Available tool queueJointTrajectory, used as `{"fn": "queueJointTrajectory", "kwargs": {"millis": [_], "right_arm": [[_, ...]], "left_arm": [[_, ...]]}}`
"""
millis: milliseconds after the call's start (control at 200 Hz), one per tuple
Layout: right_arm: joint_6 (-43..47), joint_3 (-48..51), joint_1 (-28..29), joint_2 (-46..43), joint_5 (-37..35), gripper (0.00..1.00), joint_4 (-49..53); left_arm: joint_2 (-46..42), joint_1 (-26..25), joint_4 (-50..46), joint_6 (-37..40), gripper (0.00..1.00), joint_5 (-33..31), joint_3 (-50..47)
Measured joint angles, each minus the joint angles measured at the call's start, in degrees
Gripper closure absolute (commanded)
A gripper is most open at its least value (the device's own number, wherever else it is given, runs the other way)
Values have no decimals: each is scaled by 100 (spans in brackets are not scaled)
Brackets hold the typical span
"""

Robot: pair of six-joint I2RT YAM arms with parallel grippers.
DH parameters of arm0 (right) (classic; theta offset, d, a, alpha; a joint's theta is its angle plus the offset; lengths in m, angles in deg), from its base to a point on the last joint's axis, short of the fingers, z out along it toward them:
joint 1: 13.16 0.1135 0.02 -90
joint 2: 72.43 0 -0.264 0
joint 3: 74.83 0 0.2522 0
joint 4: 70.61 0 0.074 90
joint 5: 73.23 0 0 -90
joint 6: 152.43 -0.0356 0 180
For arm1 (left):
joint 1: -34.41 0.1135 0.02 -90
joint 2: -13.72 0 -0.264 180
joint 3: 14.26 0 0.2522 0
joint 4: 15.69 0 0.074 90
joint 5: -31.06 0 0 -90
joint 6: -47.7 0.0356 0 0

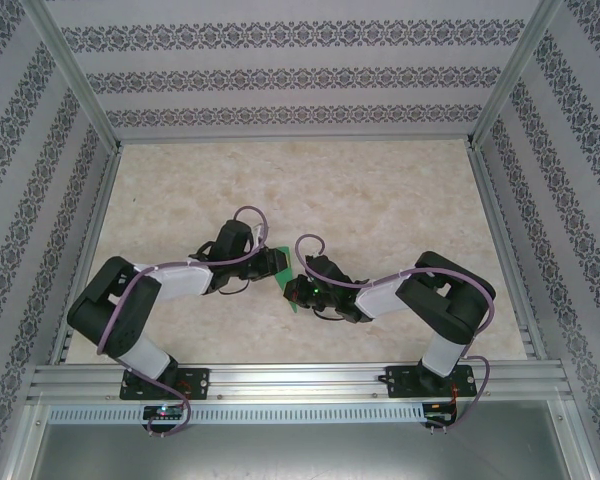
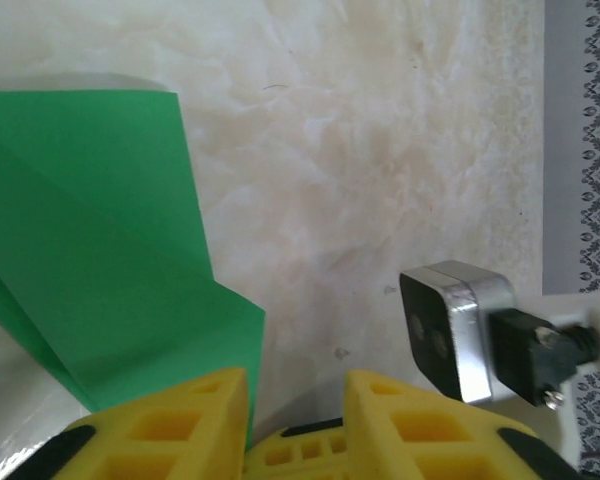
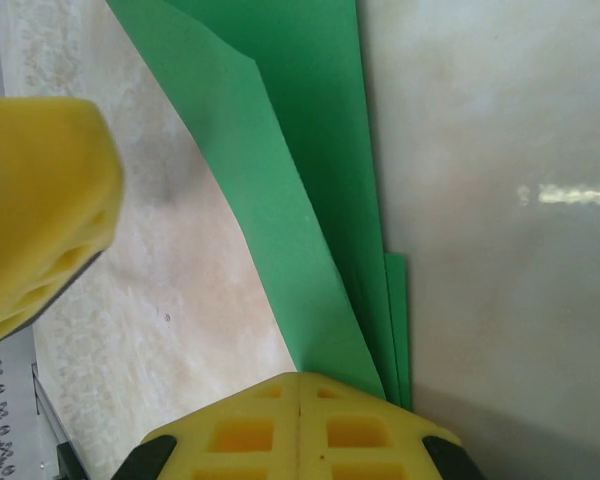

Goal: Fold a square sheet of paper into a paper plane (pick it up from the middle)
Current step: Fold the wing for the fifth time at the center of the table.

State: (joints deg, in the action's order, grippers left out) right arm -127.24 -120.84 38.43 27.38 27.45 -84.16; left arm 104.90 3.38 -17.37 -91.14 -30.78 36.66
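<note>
Patterned walls (image 1: 280, 80) close in a pale marbled tabletop (image 1: 400, 190). The square sheet of paper (image 3: 310, 190) lies midway between its left and right edges, closer to the near edge than the far one. It is already partly folded: I see overlapping green layers and slanting creases, but nothing as narrow as a finished dart. I judge this the middle of the folding.

My right pincer (image 3: 298, 378) is pressed shut with the stacked layers coming out from between its pads, so it is pinning that end of the paper. My left pincer (image 2: 295, 385) stands narrow, with a small gap between its pads. A corner of the green flap runs in beside one of them, but I cannot tell whether it touches the paper. The right arm's wrist camera (image 2: 460, 330) sits just off to the side, so the two pincers are working close together.

The next move, as I read it, belongs to the left pincer. It should take that loose flap cleanly at its edge and carry it over along the crease while the right keeps the layers from sliding. Thin paper will shift or buckle if I drag rather than lift.
</note>
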Motion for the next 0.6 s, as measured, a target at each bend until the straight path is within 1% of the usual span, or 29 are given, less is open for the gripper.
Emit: {"fn": "queueJointTrajectory", "kwargs": {"millis": [50,160,599], "right_arm": [[0,-2,0,0,0,100,0],[4,-9,-2,0,2,100,7],[68,-68,-37,11,118,100,146]], "left_arm": [[105,0,79,-26,79,-15,0],[348,0,142,-94,83,-37,13],[848,83,162,-85,83,-297,310]]}}
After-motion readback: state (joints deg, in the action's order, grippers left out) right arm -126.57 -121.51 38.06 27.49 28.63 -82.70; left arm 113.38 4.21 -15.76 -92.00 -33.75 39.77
